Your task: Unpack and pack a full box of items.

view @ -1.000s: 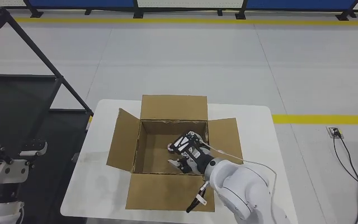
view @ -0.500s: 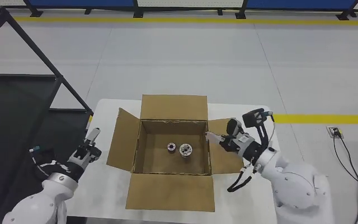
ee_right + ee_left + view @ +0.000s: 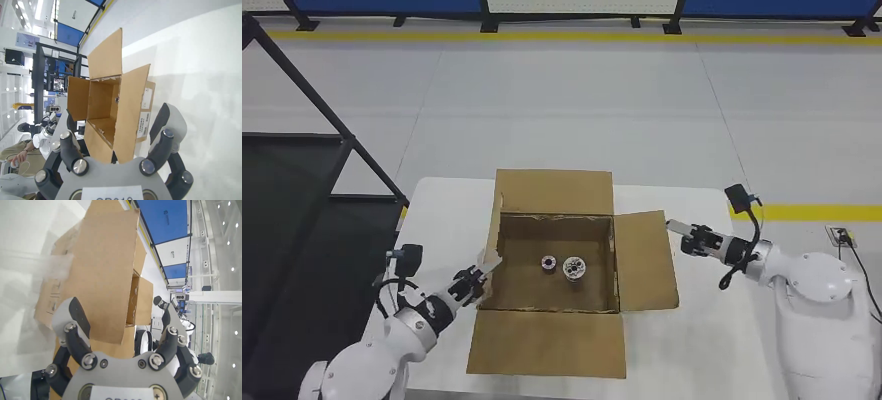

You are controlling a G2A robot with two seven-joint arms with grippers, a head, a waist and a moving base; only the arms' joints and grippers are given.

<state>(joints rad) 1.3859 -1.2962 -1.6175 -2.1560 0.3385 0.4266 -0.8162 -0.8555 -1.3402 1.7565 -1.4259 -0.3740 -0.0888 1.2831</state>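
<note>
The cardboard box [image 3: 552, 190] is sitting open on the white table [image 3: 697, 340], with a small dark round item [image 3: 548, 263] and a pale round item [image 3: 573, 268] lying side by side inside. The left gripper [image 3: 486, 268], fingers spread, is straddling the upright left flap [image 3: 493, 235]. The right gripper [image 3: 674, 226], also spread and holding nothing, is hovering just beside the right flap [image 3: 647, 262].

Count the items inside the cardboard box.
2. A small round item and a larger round one sit side by side on the floor of the cardboard box, near its middle. More may be hidden from this angle.
</note>
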